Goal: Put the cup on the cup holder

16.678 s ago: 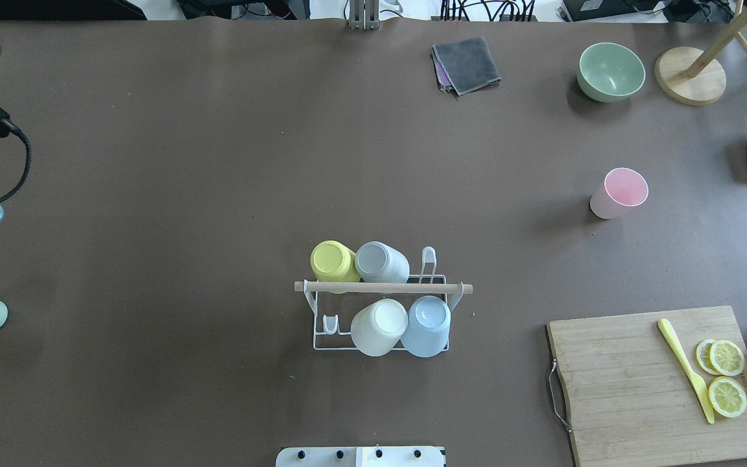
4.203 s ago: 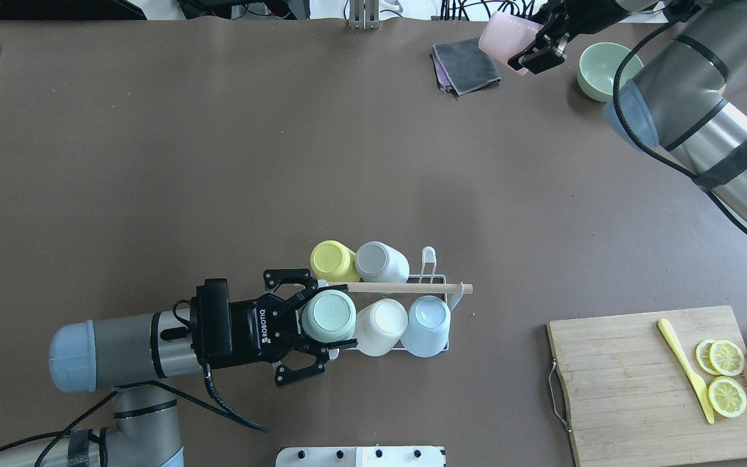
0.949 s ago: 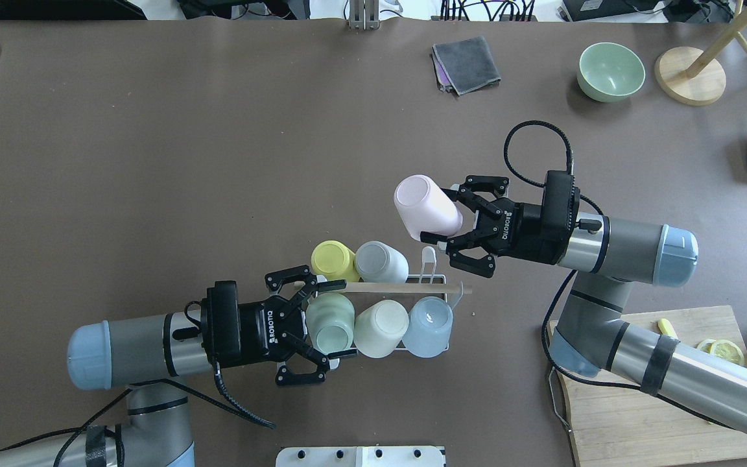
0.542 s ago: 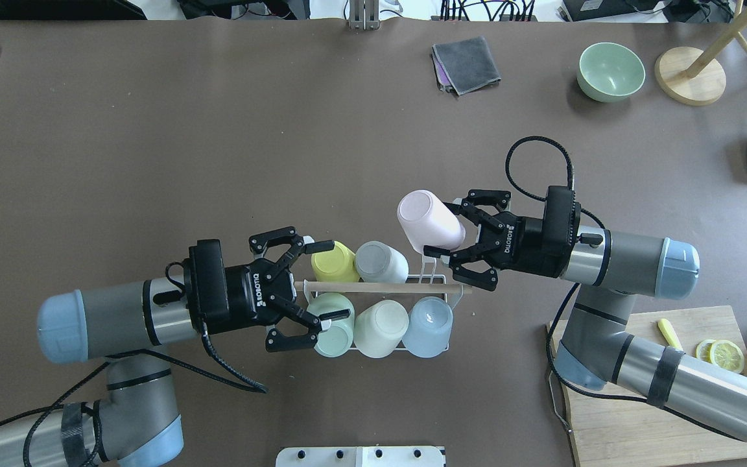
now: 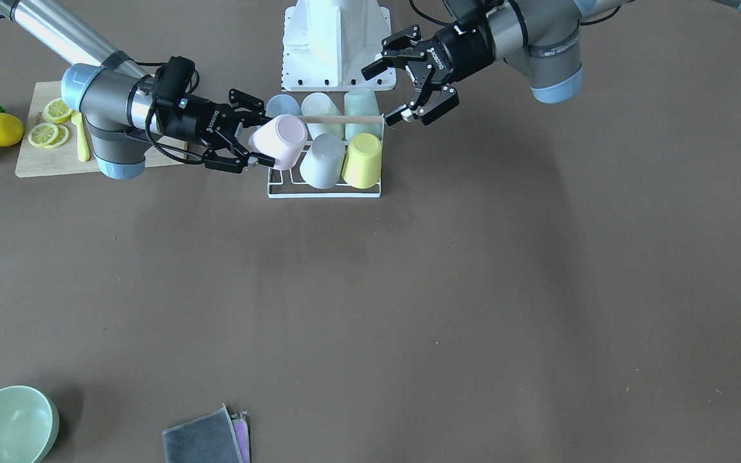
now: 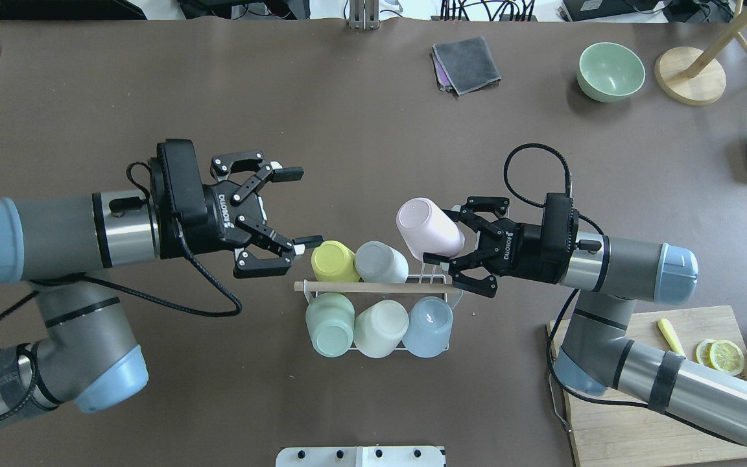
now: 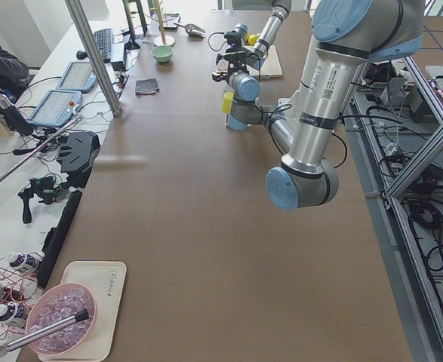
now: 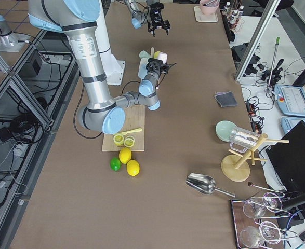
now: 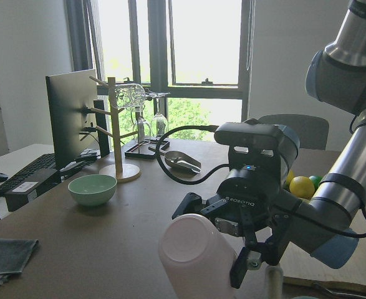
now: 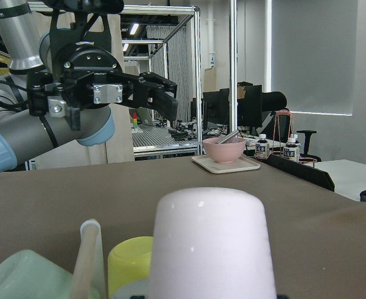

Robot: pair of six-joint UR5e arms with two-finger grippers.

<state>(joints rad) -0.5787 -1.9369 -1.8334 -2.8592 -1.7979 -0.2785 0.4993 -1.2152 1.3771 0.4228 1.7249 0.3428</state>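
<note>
The left gripper [image 6: 301, 207], jaws apart and empty, is retreating upper-left, leaving the mint-green plastic cup [image 6: 329, 323] racked on the white wire cup holder [image 6: 380, 286] at centre. The right gripper [image 6: 443, 235], clamped on the inverted pale pink plastic cup [image 6: 426, 224], is bringing it over the holder's upper-right corner.

We look steeply down on the table [image 6: 347, 130] from opposite sides, and far along it from both ends. The wrist cameras face each other, close, sharing the pink cup [image 9: 195, 255] between the right gripper [image 6: 441, 233] fingers [image 6: 437, 259].
</note>
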